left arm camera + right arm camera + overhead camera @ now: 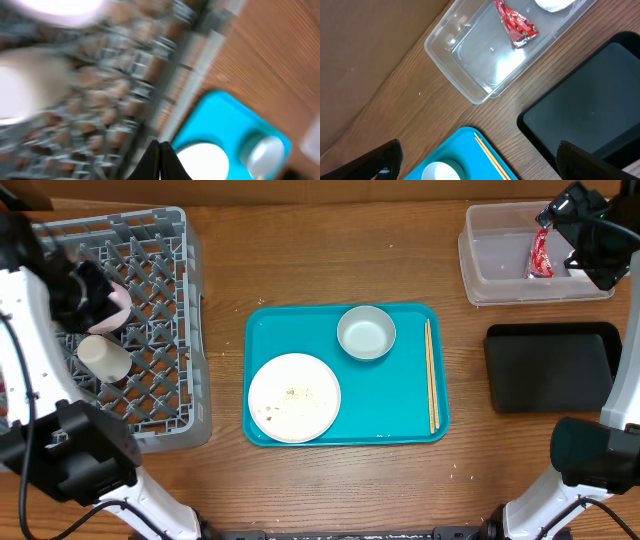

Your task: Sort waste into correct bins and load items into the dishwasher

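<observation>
- Three dishes wait on the teal tray (400,415) at the middle of the desk (330,250): a white plate (294,396), a white bowl (366,332), and a pair of chopsticks (431,375) along the tray's right edge.
- Plate: probably stiff, smooth and breakable. It lies flat with a few crumbs on it, so only the rim offers a pinch, and it may slip.
- Bowl: upright and apparently empty. One finger inside its wall and one outside should hold it.
- Chopsticks: light and thin, lying flat. Pinch both across the middle.
- At left, the dish rack (150,220) holds a small cup (103,357). The left gripper (160,157) above it looks closed on nothing, though that view is blurred.
- The right gripper (480,167), fingers wide apart, hovers over the clear tub (451,75), which holds a red wrapper (516,24). The black tray (550,365) sits just beside the tub.
</observation>
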